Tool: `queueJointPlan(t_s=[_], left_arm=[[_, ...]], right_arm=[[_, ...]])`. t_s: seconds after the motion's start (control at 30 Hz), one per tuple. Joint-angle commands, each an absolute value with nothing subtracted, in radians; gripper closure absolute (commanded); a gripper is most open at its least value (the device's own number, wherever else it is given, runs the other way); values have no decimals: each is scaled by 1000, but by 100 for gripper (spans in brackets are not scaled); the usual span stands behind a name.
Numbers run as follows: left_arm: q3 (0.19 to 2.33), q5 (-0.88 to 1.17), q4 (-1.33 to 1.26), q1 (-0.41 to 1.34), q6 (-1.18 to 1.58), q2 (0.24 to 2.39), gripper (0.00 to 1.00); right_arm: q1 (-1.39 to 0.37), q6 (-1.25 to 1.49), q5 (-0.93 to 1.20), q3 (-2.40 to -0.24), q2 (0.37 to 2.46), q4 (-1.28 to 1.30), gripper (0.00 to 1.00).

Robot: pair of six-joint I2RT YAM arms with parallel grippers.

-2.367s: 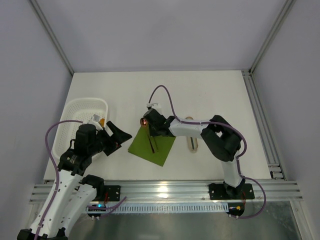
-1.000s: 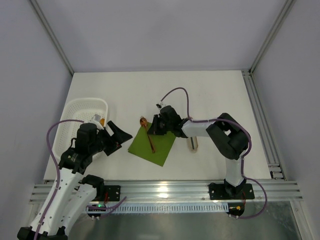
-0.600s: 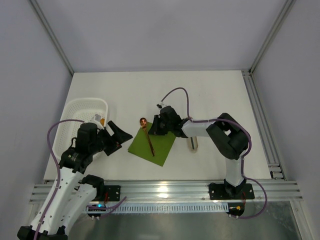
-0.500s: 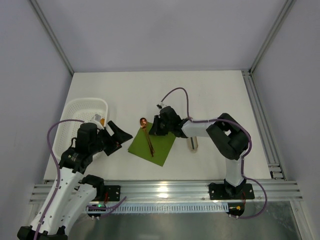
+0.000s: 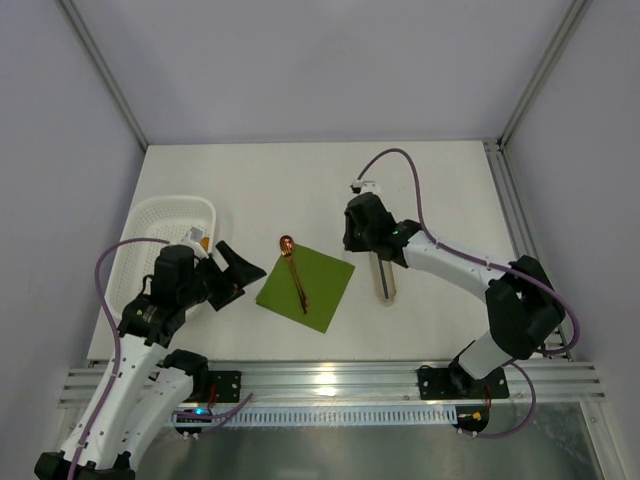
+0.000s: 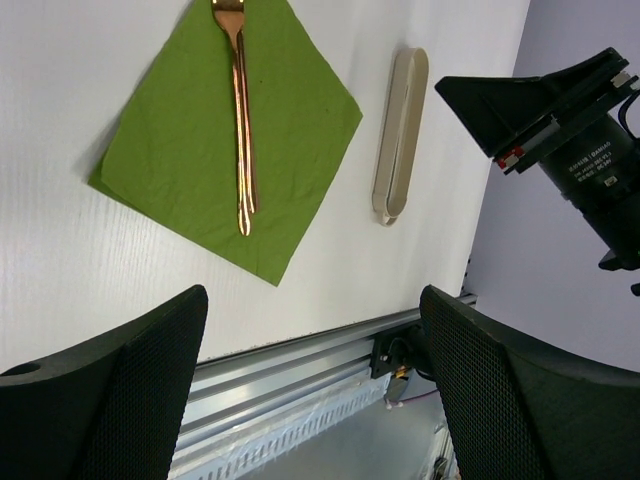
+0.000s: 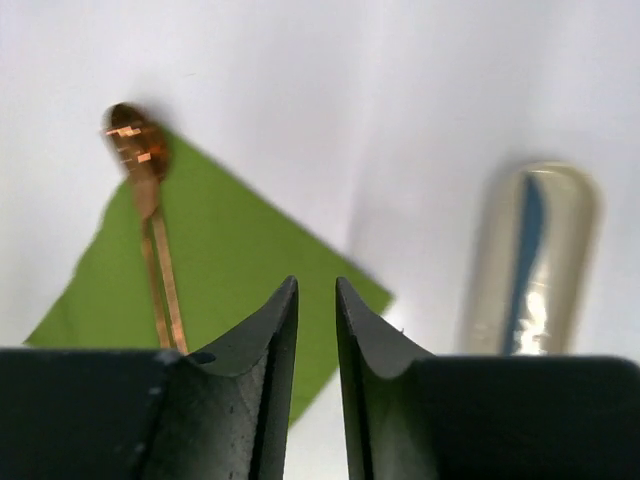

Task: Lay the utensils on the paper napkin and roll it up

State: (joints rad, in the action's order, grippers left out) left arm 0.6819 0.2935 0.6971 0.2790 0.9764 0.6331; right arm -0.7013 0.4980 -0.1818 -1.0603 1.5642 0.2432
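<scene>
The copper fork and spoon (image 5: 295,275) lie stacked, fork on top, on the olive-green napkin (image 5: 318,290), the spoon bowl (image 5: 286,243) just over its far corner. They also show in the left wrist view (image 6: 242,130) on the napkin (image 6: 180,150), and in the right wrist view (image 7: 160,270) on the napkin (image 7: 240,260). My right gripper (image 5: 352,242) hangs above the table to the right of the napkin; its jaws (image 7: 316,288) are nearly shut with nothing between them. My left gripper (image 5: 236,278) is wide open and empty, left of the napkin (image 6: 312,300).
A pale beige oblong piece (image 5: 386,280) lies right of the napkin, under the right arm; it also shows in the wrist views (image 6: 400,135) (image 7: 530,260). A white mesh basket (image 5: 160,215) stands at the far left. The table's front rail (image 5: 330,380) runs along the near edge.
My right gripper has left the utensils lying on the napkin and moved right and back, away from it. The left arm has not moved.
</scene>
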Motion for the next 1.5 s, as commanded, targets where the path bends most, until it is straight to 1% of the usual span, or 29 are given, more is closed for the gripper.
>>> queueJointPlan(t_s=[0.0, 0.1, 0.33, 0.8, 1.03, 1.13, 1.17, 1.33, 1.47], left_arm=[[680, 330, 646, 273, 963, 630, 12], [678, 330, 644, 273, 963, 629, 12], [667, 337, 640, 273, 963, 635, 15], [652, 341, 620, 273, 962, 658, 14], [660, 341, 626, 273, 954, 663, 14], [666, 337, 638, 273, 951, 666, 14], [669, 337, 644, 273, 951, 666, 14], [699, 299, 698, 273, 927, 669, 14], [680, 276, 689, 273, 925, 675, 14]], right_arm=[[-628, 433, -323, -1042, 1526, 411, 72], [-601, 405, -334, -1022, 1528, 434, 69], [-581, 391, -361, -1006, 1588, 434, 69], [-549, 393, -325, -971, 1706, 376, 69], [-549, 393, -330, -979, 1726, 385, 78], [-549, 394, -331, -982, 1717, 390, 88], [-549, 397, -337, -982, 1710, 393, 96], [-551, 399, -408, -974, 1574, 414, 96], [-561, 399, -407, -999, 1450, 448, 96]])
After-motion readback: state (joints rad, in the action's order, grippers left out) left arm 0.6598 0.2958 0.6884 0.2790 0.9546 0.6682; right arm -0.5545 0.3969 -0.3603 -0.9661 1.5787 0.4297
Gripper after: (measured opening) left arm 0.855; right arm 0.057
